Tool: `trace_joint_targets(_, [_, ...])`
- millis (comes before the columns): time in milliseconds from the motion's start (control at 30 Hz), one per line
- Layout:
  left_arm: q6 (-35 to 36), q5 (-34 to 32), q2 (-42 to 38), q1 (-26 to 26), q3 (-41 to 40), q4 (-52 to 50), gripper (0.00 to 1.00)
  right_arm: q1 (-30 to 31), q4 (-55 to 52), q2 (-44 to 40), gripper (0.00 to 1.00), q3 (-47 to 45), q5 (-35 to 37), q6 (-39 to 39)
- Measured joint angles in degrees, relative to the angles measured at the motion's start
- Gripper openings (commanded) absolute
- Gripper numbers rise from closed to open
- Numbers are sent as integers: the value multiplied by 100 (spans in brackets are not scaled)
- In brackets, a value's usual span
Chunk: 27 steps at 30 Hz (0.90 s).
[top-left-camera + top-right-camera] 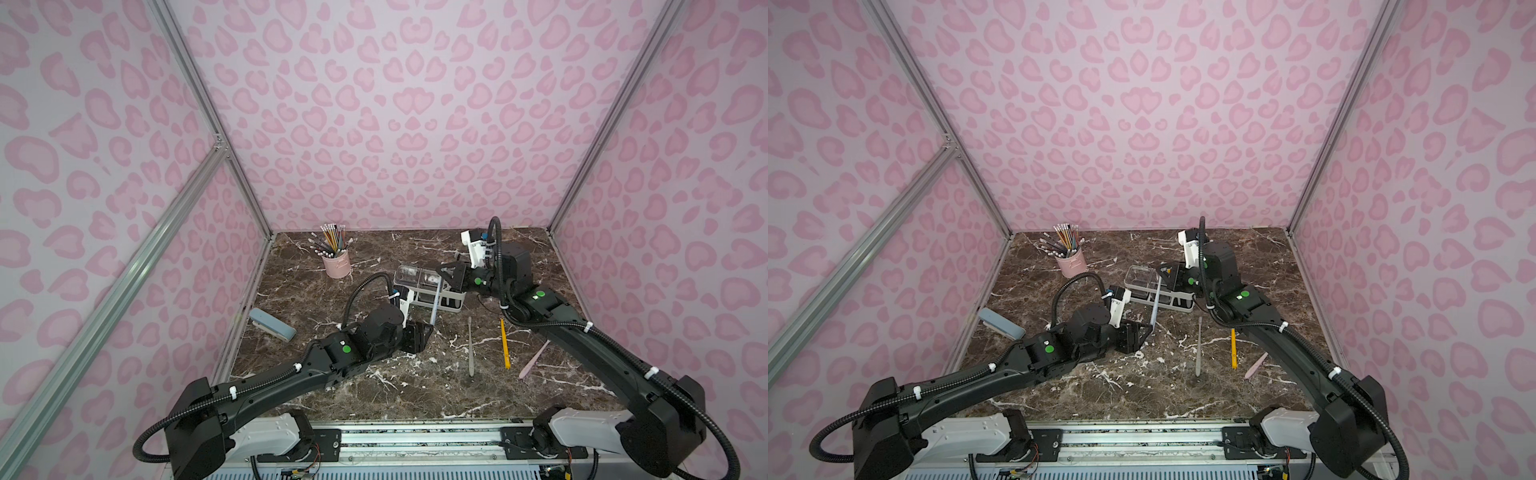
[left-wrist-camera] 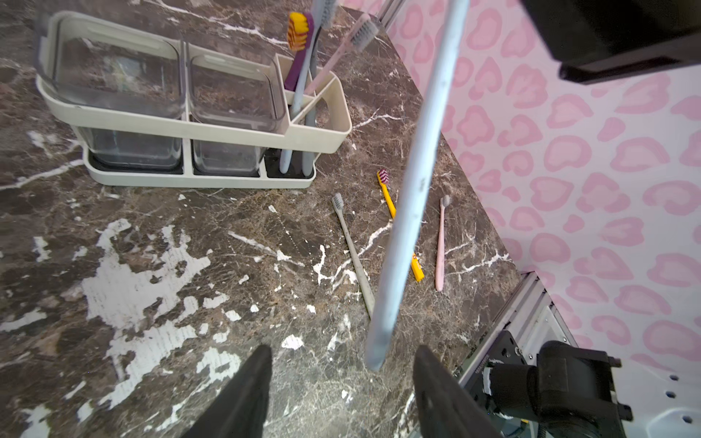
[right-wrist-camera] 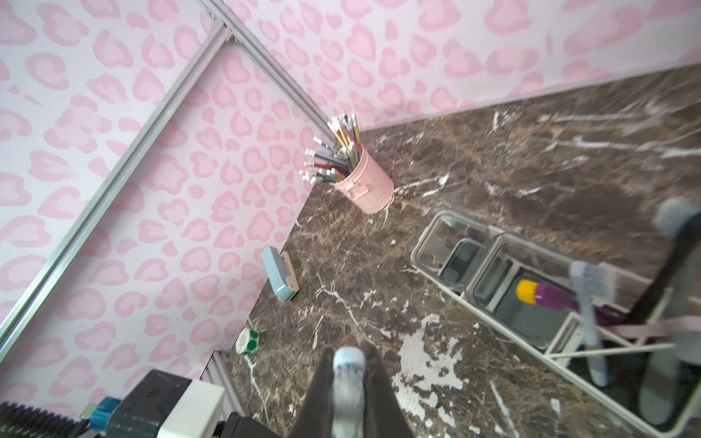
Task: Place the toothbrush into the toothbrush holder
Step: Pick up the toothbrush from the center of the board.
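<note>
Light-blue toothbrush [image 1: 435, 303], centre frame, is pinched at its upper end by right gripper [image 3: 349, 358]. Left gripper [image 2: 341, 352] is spread, clear of the handle. Handle is to be steadied upright, then lowered into the toothbrush holder [image 2: 227, 131] slot.

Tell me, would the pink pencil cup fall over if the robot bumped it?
Probably, if hit high: the pink cup is narrow, and its pencils fan out above the rim, so it seems top-heavy. Nudged low, it might just slide on the smooth marble table.

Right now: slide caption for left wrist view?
Open left gripper flanks the pale-blue plastic toothbrush; white rectangular plastic toothbrush holder beyond.
</note>
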Motion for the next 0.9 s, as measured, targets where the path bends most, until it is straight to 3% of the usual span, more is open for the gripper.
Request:
trace_joint_targets(233, [83, -339, -166, 2, 44, -149, 62, -2, 929, -1248, 0, -1167, 1517, -485])
trace_joint_targets(433, [83, -459, -170, 4, 57, -160, 62, -7, 1790, -1766, 0, -1921, 2444, -949])
trace_joint_targets(900, [79, -535, -109, 4, 2, -155, 61, -7, 2673, -1403, 0, -2238, 3620, -1650])
